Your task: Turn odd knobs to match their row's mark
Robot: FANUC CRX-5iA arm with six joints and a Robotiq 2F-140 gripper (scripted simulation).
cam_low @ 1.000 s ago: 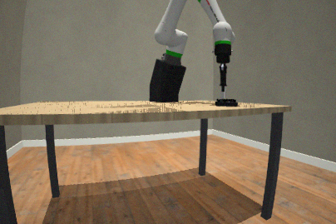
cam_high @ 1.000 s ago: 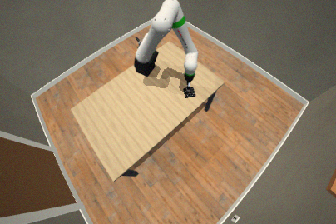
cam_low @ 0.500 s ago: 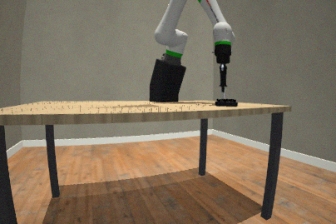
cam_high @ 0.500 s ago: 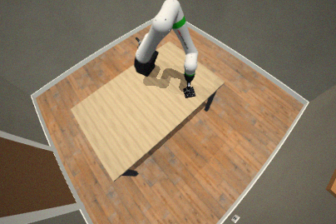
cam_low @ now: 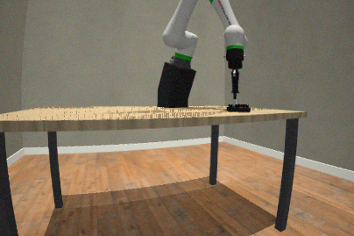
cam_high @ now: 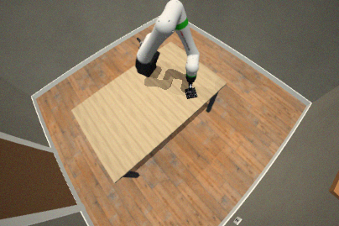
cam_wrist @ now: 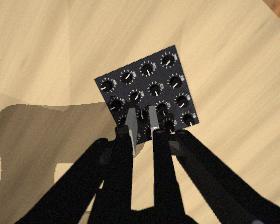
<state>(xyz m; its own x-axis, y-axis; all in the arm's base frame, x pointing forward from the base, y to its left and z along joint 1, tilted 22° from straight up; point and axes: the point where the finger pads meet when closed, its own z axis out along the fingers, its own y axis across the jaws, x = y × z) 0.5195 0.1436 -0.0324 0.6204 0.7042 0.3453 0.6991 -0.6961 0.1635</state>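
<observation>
The knob box [cam_high: 191,93] [cam_low: 238,109] [cam_wrist: 148,84] is a small dark square panel with four rows of black knobs, each with a white line. It stands flat near the table's far right edge. My gripper [cam_high: 190,87] [cam_low: 236,102] [cam_wrist: 143,116] points straight down over the box's near side in the wrist view. Its fingers stand a narrow gap apart, one on each side of one knob [cam_wrist: 142,113] in the second row from the near edge. The fingertips are just above or at knob height. I cannot tell that they press on it. The printed names are too small to read.
The wooden table [cam_high: 126,113] [cam_low: 109,114] [cam_wrist: 52,50] carries only the box and the arm's dark base [cam_high: 146,67] [cam_low: 175,85]. The table edge runs close beyond the box, and the floor [cam_wrist: 279,5] shows at the top right of the wrist view.
</observation>
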